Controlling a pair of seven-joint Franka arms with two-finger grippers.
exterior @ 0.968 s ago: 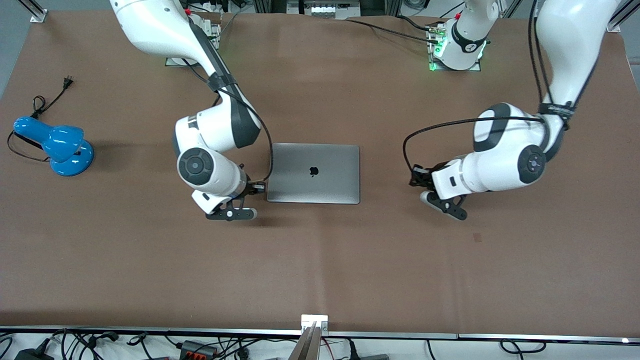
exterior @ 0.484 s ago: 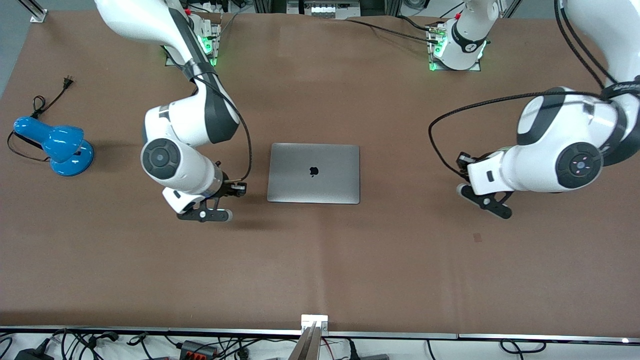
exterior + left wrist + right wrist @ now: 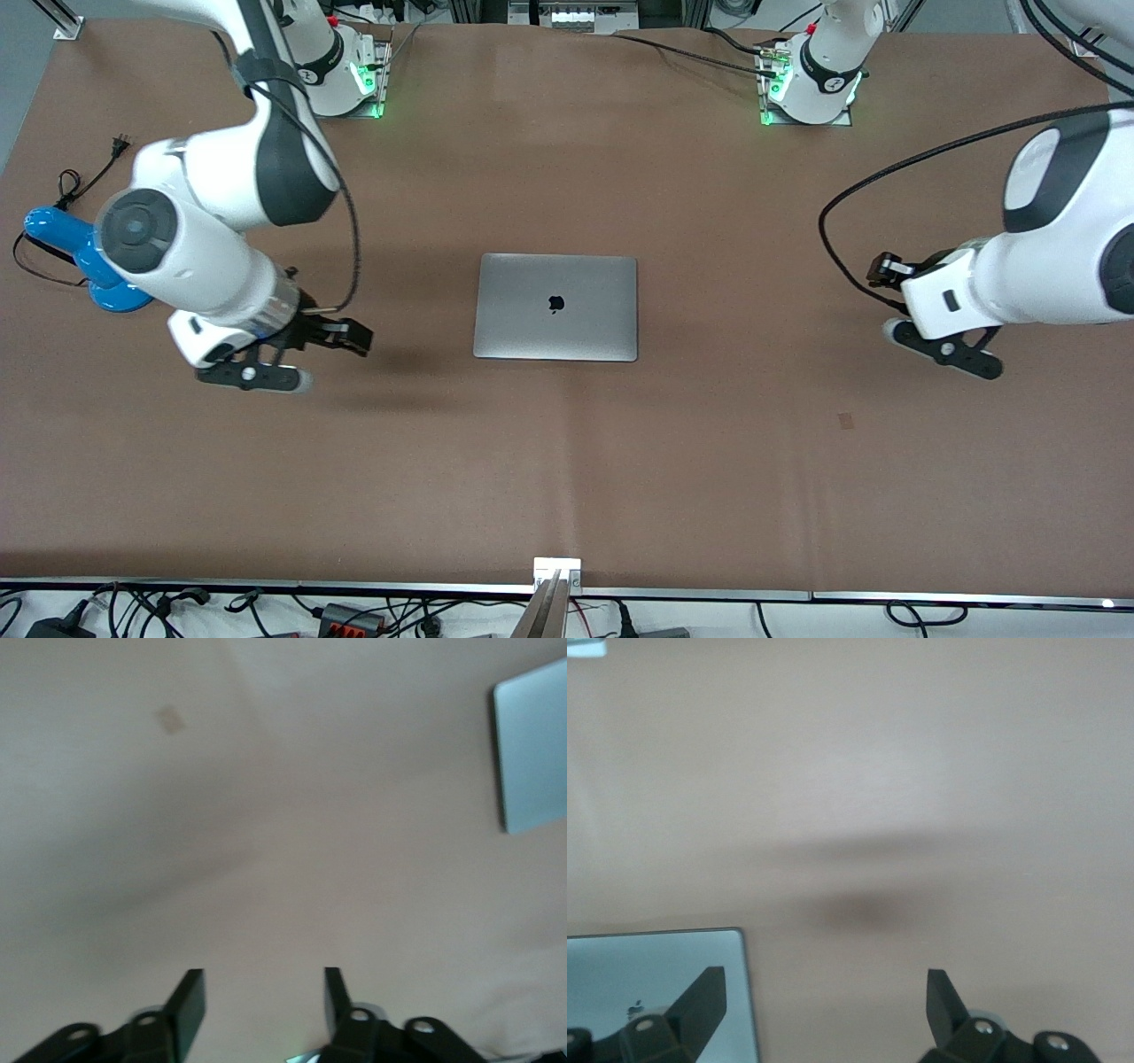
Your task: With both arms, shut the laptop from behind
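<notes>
- At the right arm's end of the table (image 3: pixel 567 461) you see a blue desk lamp (image 3: pixel 106 266) with its black cord (image 3: pixel 80 182); the right arm partly covers it in the front view.
- The right gripper (image 3: pixel 252 372) hangs over bare brown table, between the lamp and the laptop, well apart from the laptop. In the right wrist view its two black fingers (image 3: pixel 700 1001) stand wide apart with nothing between them, and you see the lid's corner with the logo near one finger.
- The laptop (image 3: pixel 556 307) lies flat in the middle of the table. Its lid is fully down, silver-grey side up, and the black apple logo (image 3: pixel 555 304) shows on top. Nothing touches it.
- The left gripper (image 3: pixel 943 347) hangs over bare table toward the left arm's end, well apart from the laptop. In the left wrist view its fingers (image 3: pixel 186 1005) are apart and hold nothing, and one edge of the laptop (image 3: pixel 532 757) shows at the border of that view.
- A small darker patch (image 3: pixel 846 421) marks the table nearer to the front camera than the left gripper.
- Both bases at the table's edge show green lights (image 3: pixel 771 102).
</notes>
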